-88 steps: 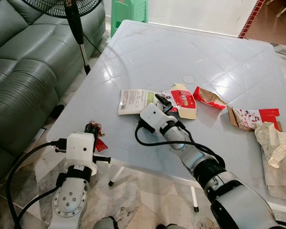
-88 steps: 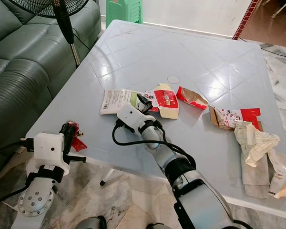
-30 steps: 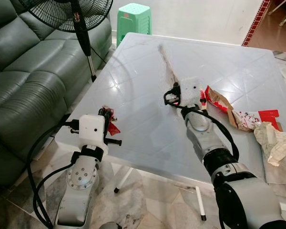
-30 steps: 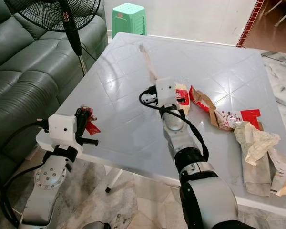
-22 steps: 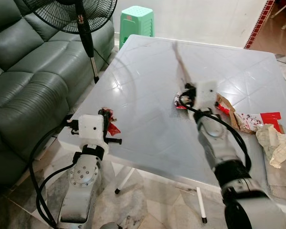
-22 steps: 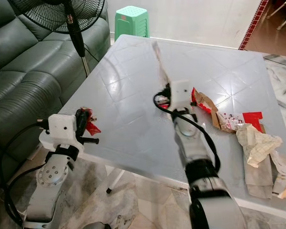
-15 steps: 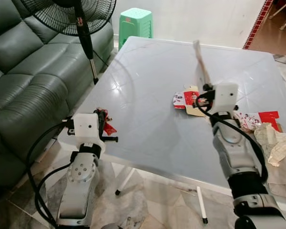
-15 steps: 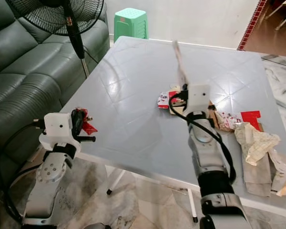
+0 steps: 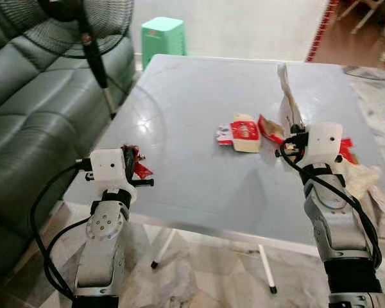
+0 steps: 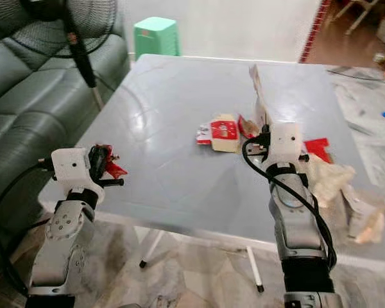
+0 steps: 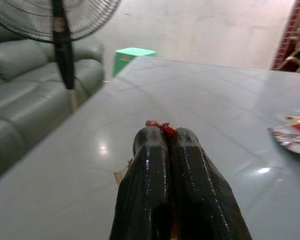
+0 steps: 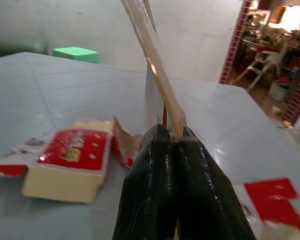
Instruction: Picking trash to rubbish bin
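My left gripper [image 9: 135,168] hovers at the table's near left corner, shut on a small crumpled red wrapper [image 11: 161,126] that pokes out between its fingertips. My right gripper [image 9: 291,133] is raised over the table's right side. It is shut on a flattened pale carton [image 9: 286,90], which stands upright above the fingers [image 12: 157,150]. On the table lie a red-and-cream box [image 9: 241,131], a torn red carton piece [image 9: 269,127] to the right of it, another red piece [image 10: 317,146], and crumpled brown paper [image 10: 328,173].
The grey table [image 9: 192,102] fills the middle of the view. A dark green sofa [image 9: 25,122] and a standing fan [image 9: 90,45] are on the left. A green stool [image 9: 162,35] stands beyond the far table edge. Tiled floor lies below the near edge.
My right gripper has lifted the flattened carton off the table and swung it to the right. The left gripper keeps its hold on the red wrapper. The camera has shifted.
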Controlling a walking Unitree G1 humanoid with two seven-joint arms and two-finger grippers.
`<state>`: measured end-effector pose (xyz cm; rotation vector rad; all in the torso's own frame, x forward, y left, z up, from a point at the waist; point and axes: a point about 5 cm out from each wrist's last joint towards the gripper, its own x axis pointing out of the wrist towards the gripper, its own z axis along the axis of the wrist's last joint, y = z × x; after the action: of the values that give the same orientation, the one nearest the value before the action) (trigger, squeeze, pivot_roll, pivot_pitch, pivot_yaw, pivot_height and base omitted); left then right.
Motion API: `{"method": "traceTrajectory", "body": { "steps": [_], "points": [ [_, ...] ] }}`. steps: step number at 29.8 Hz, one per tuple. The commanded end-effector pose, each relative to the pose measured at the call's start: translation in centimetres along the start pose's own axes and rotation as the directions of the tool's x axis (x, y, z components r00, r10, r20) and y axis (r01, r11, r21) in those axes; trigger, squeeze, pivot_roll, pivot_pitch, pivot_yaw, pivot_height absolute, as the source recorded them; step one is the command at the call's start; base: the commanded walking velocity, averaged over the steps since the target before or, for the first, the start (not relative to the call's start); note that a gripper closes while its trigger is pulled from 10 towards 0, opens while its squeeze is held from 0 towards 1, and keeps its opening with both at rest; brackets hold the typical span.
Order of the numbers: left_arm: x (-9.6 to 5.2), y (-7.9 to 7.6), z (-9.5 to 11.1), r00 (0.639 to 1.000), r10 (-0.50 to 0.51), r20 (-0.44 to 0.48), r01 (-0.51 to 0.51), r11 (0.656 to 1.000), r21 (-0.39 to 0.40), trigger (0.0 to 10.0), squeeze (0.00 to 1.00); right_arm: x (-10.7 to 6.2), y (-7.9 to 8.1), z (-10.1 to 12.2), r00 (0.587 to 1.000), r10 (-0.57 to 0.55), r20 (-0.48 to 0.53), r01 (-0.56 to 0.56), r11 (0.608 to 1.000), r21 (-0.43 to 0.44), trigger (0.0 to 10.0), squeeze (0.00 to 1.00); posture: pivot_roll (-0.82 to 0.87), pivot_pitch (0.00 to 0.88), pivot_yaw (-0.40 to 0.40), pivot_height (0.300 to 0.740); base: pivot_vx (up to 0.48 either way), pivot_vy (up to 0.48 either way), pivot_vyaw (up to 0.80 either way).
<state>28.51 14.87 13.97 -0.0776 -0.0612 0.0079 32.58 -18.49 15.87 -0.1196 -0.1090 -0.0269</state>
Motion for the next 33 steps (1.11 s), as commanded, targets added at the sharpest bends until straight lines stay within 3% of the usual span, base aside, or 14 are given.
{"method": "traceTrajectory", "body": {
  "steps": [1, 5, 14, 33],
  "points": [
    [0.2, 0.1, 0.0, 1.0, 0.002, -0.011, -0.002, 1.0, -0.018, 10.0, 0.0, 0.3, 0.4, 0.9, 1.0, 0.008, 0.021, -0.009, 1.0, 0.005, 10.0, 0.0, 0.04, 0.001, -0.008, 0.74, 0.0, 0.0, -0.77],
    [0.2, 0.1, -0.1, 1.0, 0.006, -0.02, -0.007, 0.999, -0.046, 10.0, 0.0, 0.5, 1.8, 1.3, 0.999, 0.047, 0.027, -0.047, 0.999, 0.007, 10.0, 0.0, 0.04, 0.001, -0.01, 0.74, 0.0, 0.0, -0.77],
    [0.2, -0.1, 0.0, 1.0, -0.005, -0.02, 0.003, 0.998, -0.064, 10.0, 0.0, 0.4, 1.7, 1.3, 0.999, 0.051, 0.018, -0.051, 0.999, 0.012, 10.0, 0.0, 0.03, 0.01, -0.015, 0.74, 0.0, 0.0, -0.66],
    [0.2, -0.5, 0.0, 0.999, -0.04, -0.033, 0.036, 0.995, -0.094, 10.0, 0.0, 0.5, 2.2, 1.5, 0.998, 0.068, 0.017, -0.068, 0.998, 0.015, 10.0, 0.0, 0.03, 0.013, -0.017, 0.74, -0.053, 0.0, 0.0]
  ]
}}
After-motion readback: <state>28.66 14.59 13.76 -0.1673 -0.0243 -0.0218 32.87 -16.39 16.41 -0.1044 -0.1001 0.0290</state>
